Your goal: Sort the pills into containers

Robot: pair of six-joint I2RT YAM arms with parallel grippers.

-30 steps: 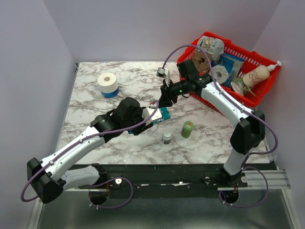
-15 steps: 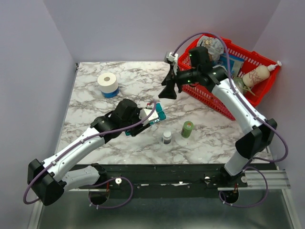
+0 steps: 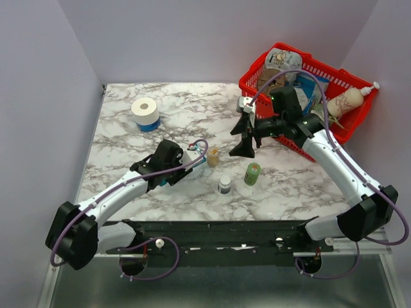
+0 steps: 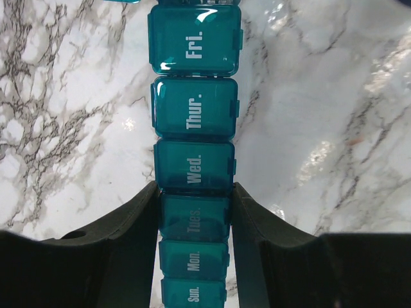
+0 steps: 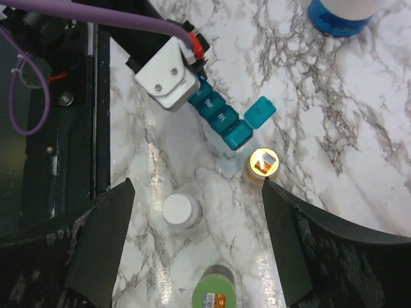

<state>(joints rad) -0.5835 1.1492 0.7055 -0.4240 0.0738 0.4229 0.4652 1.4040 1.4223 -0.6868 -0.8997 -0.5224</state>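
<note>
- The left pincer [image 4: 194,199] is closed on the pill box [image 4: 194,115], its fingers pinching the long sides at the Tuesday cell, near one end. I judge this steadies the strip for filling and leaves the other days free.
- The pill box sits around the middle of the tabletop [image 3: 122,144], a little toward the near edge. Whether it rests on the marble or is held just above it I cannot tell.
- The lid [image 5: 260,112] at its free end is flipped open, while the other lids in view are shut. That cell looks ready to be filled first.
- The pills [image 5: 263,163] are in a small bottle [image 3: 212,156] standing upright just beside that open end, so a pour would be short. Whether its cap is on I cannot tell.
- The right pincer [image 3: 244,137] hangs over the tabletop toward the far right, fingers spread wide and holding nothing. The small bottle lies below it, close to one finger, likely the next thing to grasp.
- A white bottle [image 3: 224,185] and a green bottle [image 3: 252,174] stand nearer the near edge, apart from the work.
</note>
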